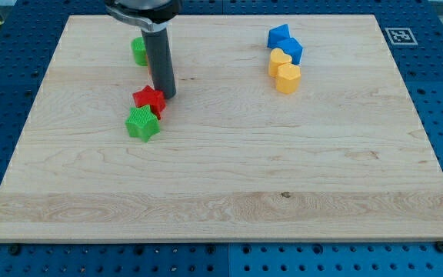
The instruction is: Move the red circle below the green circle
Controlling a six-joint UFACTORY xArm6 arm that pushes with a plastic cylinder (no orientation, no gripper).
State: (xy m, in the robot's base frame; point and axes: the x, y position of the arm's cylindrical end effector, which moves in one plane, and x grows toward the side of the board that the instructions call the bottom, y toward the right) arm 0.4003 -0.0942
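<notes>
The red circle (151, 71) lies at the far left, mostly hidden behind the rod, beside the green circle (138, 51). My tip (168, 95), no pincer to tell of, touches the red star (150, 100), with the green star (143, 124) just nearer.

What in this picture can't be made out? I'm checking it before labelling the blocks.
- Red circle: not identifiable; only a red sliver shows beside the rod.
- Green block at the view's top: partly hidden by the rod, shape unclear.
- My tip: contact with the red star unclear.
- Arm: cut off by the view's top edge.
</notes>
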